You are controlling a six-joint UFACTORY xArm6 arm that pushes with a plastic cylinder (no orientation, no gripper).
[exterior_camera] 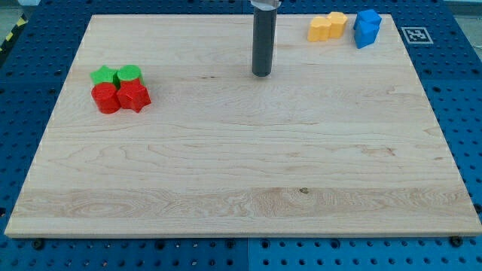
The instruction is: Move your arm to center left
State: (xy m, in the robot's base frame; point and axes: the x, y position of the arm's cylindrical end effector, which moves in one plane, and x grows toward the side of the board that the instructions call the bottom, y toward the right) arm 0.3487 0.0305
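My tip (260, 74) rests on the wooden board (241, 173) near the view's top, a little right of the middle. At the view's left is a tight cluster: a green star block (104, 75), a green round block (129, 74), a red round block (106, 98) and a red star block (134, 97). The tip is well to the right of this cluster, apart from it. At the view's top right lie two yellow blocks (327, 27) and two blue blocks (367, 28), to the right of the tip and apart from it.
The board lies on a blue perforated table (459, 90). A black-and-white marker tag (415, 35) sits off the board's top right corner. A yellow-and-black striped strip (9, 34) shows at the view's top left.
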